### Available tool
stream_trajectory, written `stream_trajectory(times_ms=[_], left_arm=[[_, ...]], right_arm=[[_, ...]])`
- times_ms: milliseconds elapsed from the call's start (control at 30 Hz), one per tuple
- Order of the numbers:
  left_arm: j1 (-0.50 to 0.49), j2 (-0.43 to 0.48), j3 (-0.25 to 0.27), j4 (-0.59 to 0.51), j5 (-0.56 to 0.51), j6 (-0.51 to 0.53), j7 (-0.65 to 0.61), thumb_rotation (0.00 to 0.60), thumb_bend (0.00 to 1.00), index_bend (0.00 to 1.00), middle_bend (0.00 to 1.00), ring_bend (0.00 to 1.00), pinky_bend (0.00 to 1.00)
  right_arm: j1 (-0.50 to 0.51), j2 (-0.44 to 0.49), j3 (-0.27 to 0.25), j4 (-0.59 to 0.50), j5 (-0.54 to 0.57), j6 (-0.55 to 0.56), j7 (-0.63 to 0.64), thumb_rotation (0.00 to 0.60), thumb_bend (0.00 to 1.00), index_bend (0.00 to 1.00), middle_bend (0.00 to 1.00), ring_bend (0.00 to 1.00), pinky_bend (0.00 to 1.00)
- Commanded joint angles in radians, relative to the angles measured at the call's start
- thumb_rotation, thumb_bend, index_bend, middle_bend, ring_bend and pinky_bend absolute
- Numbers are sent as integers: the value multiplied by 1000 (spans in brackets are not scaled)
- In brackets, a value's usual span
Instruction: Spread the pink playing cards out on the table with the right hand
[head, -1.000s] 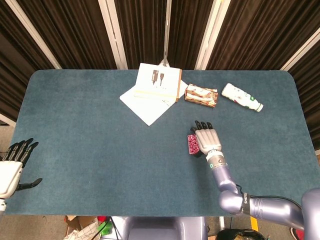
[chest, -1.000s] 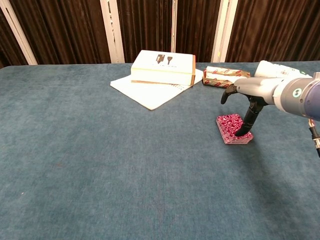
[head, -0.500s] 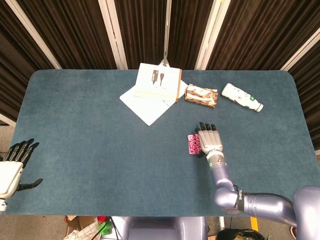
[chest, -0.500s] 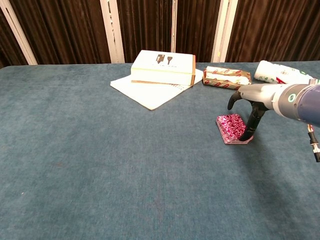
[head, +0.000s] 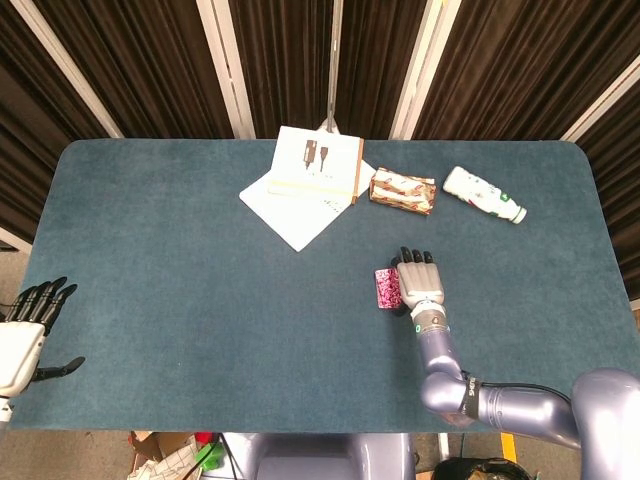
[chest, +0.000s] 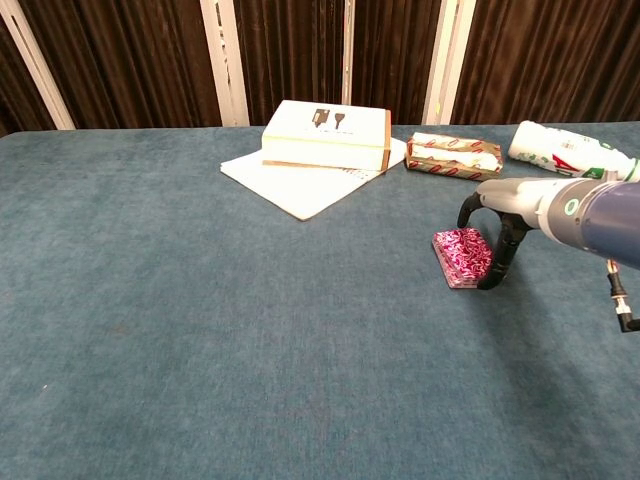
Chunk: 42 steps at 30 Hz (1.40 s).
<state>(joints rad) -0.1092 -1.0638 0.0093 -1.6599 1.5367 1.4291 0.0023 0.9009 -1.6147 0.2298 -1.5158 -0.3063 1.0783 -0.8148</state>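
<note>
The pink playing cards lie in a short stack on the blue table, right of centre. My right hand arches over the stack's right side, palm down. Its dark thumb comes down at the stack's right edge, and it grips nothing. My left hand hovers at the table's near left corner with its fingers spread and nothing in it; the chest view does not show it.
At the back of the table a white box rests on a sheet of paper. Right of it lie a red-and-white snack packet and a white bottle on its side.
My right hand has slid a little right and toward me, its thumb going from the top of the stack to its right edge. The left hand has not moved.
</note>
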Motion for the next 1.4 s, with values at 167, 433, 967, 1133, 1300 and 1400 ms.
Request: stream_trajectory(times_ms=[167,433,967,1133,1300,1400], left_arm=[[-1,1,0,-1,-2,-3,2,600,0,0,0,0,0],[-1,2,1,-4,-2,-4,3,600,0,0,0,0,0],[-1,2,1,-7,-5,-7,3,600,0,0,0,0,0],[-1,3,1,-8,-8,-8,2,600,0,0,0,0,0],[-1,2,-2,-6,-13,-8,0,600,0,0,0,0,0],[-1,1,-2,-7,-15,-9,5,600,0,0,0,0,0]], right_arm=[[3,-9,1,13,-3,-7,11,600,102,227,42,0,0],[2,-18,-6,20,-11,-12,19,600,149,283,43,0,0],[-21,-29,-5,34,-82,-20,90,600,419,480,124,0,0],[-28,-15,-6,16,-91,-17,98,600,419,491,129,0,0],[-47,20,-9,-5,-99,-5,111,600,419,507,130,0,0],[-64,52,-16,-17,-105,-12,126,600,419,511,130,0,0]])
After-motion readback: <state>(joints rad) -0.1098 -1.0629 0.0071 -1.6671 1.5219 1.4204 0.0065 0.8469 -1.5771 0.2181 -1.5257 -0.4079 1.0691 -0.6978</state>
